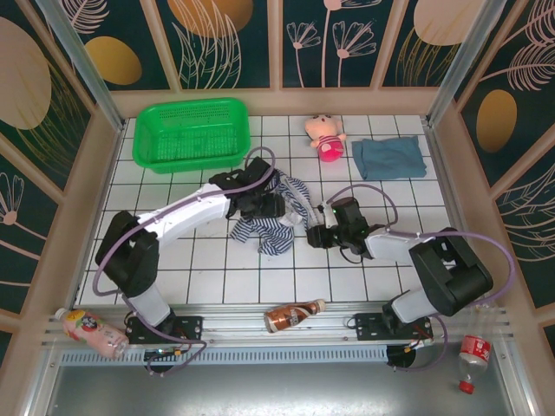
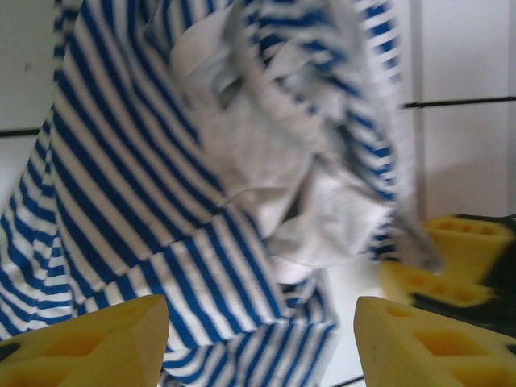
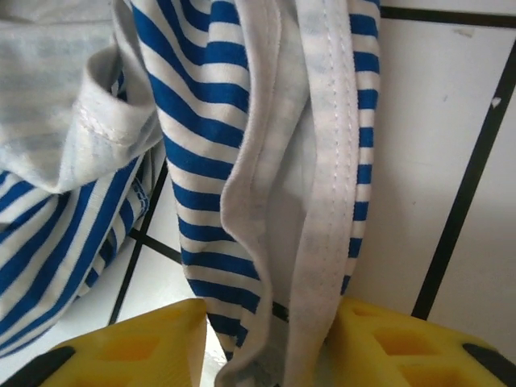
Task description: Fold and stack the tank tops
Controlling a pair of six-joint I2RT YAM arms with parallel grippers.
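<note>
**Both arms meet at the striped top in mid-desk**

The striped tank top [image 1: 270, 224] lies in a crumpled heap near the middle of the white-tiled desk [image 1: 173, 260], its navy-and-white cloth bunched and partly turned inside out. The left end effector [image 1: 276, 204] sits on the heap's 12 o'clock side. Seen from the left wrist, the left end effector [image 2: 258, 347] has its yellow fingers [image 2: 89, 343] spread wide, and the loose striped folds [image 2: 161, 201] hang between and beyond them without being clamped.

The right end effector [image 1: 314, 232] comes at the heap from 3 o'clock. From its own wrist, the right end effector [image 3: 270, 347] has its fingers [image 3: 137, 343] drawn in on either side of a stitched hem of the striped tank top [image 3: 322, 161]. The cloth fills the gap between them, but the hem is not yet pinched.

The teal tank top [image 1: 388, 158] rests flat and folded towards 1 o'clock, well apart from the arms. A pink doll [image 1: 325, 137] lies just beside it at 12 o'clock, and a green basket [image 1: 191, 132] stands at 11 o'clock. A brown bottle [image 1: 293, 316] lies on its side at 6 o'clock, on the near rail.
</note>
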